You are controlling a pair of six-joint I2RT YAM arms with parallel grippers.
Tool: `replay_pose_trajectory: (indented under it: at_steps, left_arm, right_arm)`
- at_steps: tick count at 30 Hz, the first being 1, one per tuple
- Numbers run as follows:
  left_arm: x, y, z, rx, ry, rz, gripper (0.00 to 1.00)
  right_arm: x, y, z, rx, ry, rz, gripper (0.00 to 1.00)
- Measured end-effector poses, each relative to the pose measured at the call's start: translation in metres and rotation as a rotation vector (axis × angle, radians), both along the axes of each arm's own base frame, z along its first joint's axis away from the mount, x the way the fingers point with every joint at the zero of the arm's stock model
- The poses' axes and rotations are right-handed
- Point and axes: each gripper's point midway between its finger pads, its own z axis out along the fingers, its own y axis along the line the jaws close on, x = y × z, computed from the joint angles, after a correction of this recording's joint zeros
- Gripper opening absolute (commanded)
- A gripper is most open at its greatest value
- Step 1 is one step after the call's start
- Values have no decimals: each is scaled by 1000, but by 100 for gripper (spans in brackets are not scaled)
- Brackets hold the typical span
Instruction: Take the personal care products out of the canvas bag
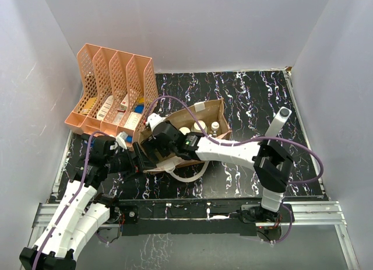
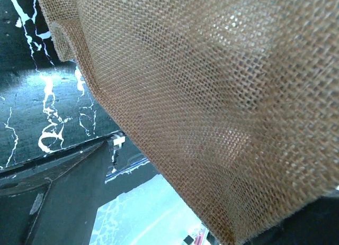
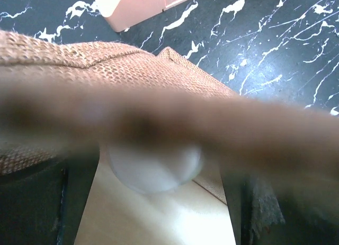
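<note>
We clamp the left gripper (image 1: 137, 159) on one end of the canvas bag (image 1: 201, 111) to steady it, while the right gripper (image 1: 156, 147) straddles a white-capped cream bottle (image 3: 159, 218) inside, grip unclear; other bottles (image 1: 185, 130) sit bagged.

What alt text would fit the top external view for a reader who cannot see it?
Two white robot arms meet at the near-left end of a tan canvas bag on a black marbled table, the right gripper at its open top and the left gripper at its side. White-capped bottles show inside; an orange mesh rack stands back left.
</note>
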Motion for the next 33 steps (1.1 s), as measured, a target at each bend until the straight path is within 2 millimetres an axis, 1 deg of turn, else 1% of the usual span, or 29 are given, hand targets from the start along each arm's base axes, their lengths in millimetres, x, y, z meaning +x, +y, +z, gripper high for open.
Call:
replay_pose_trajectory:
  at_steps: [2, 6, 8, 12, 15, 16, 19, 22, 30, 33]
  left_arm:
    - [1, 1, 0, 3, 0, 3, 82]
    - [3, 3, -1, 12, -3, 15, 82]
    - [4, 4, -3, 20, -4, 22, 82]
    - [6, 5, -3, 27, -6, 30, 82]
    - [7, 5, -3, 27, -13, 31, 82]
    - [7, 5, -3, 26, -13, 31, 82]
    - [7, 4, -3, 26, -13, 30, 82]
    - [7, 4, -3, 25, -12, 29, 82]
    - [7, 3, -3, 19, -7, 22, 82]
    - [6, 3, -2, 18, -6, 20, 83]
  right_arm:
    - [4, 3, -3, -3, -5, -5, 100]
    - [10, 9, -7, -5, -13, -19, 100]
    - [12, 13, -12, -6, -9, -26, 97]
    - [17, 17, -17, -15, -9, -48, 83]
    - [21, 17, -16, -19, -13, -61, 70]
    - [21, 16, -16, -21, -13, -64, 65]
    - [22, 16, -15, -20, -14, -72, 42]
    - [22, 16, -15, -18, -14, -76, 30]
    - [19, 11, -10, -4, 6, -97, 8]
    - [17, 10, -6, 14, 22, -116, 8]
